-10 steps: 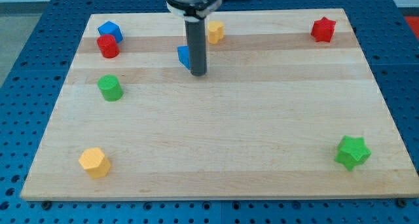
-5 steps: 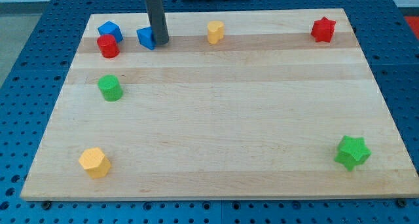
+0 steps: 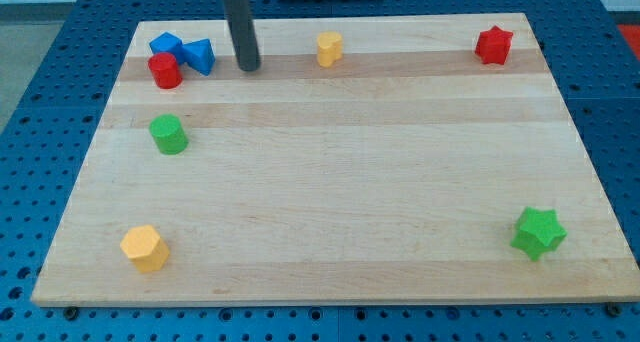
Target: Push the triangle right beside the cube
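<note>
Camera view: blue triangle block (image 3: 200, 55) is sitting at the wooden board's (image 3: 330, 182) top left, touching the blue cube (image 3: 166, 46), w/ red cylinder (image 3: 165, 71) just below. My tip (image 3: 248, 68) is standing just right of the triangle, apart; no fingers on this rod. Task is looking basically done.

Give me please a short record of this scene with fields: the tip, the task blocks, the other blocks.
tip: my tip rests on the board, at the view's right of the blue triangle, with a gap between
task blocks: blue triangle sits against the right side of the blue cube, near the view's top left
beside them: red cylinder, just below the cube
other blocks: green cylinder, yellow block, red star, green star, yellow hexagon block
</note>
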Motion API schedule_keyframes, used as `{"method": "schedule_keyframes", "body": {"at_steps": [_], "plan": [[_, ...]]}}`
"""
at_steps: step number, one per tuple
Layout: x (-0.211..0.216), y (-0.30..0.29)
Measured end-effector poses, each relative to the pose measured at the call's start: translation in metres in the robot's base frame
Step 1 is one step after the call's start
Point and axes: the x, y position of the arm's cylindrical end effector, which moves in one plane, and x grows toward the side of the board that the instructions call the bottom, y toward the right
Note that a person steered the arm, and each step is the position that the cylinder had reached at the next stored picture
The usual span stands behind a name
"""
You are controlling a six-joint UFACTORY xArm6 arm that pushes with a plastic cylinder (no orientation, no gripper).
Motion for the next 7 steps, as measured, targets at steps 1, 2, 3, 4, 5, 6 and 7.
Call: {"method": "schedule_keyframes", "body": {"at_steps": [1,2,3,4,5,6,7], "plan": [[0.012,0.012],[0.038,0.014],[0.103,0.079],[0.103,0.147],[0.103,0.151],[0.102,0.151],[0.092,0.162]]}}
